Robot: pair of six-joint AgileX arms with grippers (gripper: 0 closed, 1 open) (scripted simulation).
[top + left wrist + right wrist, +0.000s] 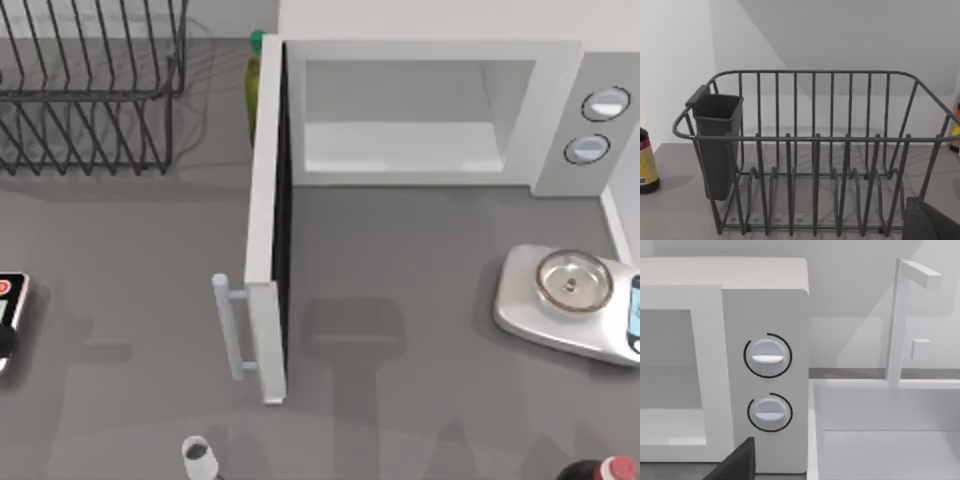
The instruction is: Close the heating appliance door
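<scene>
The heating appliance [560, 60] is a white microwave at the back of the table, right of centre, and its pale cavity [400, 120] is exposed. Its door [265, 240] stands wide open, hinged at the cavity's left and jutting toward the table's front. The pale bar handle [226, 325] is on the door's left face near its free end. The right wrist view faces the grey panel [765, 380] with two round knobs, and a dark part of my right gripper [737, 462] shows there. A dark part of my left gripper [930, 225] shows in the left wrist view, which faces the dish rack.
A black wire dish rack [90, 90] fills the back left, with a green-capped bottle [255, 80] between it and the door. A white scale [565, 300] sits at the right. A small cup [200, 455] stands near the front, and a red-capped bottle [605, 470] at the front right.
</scene>
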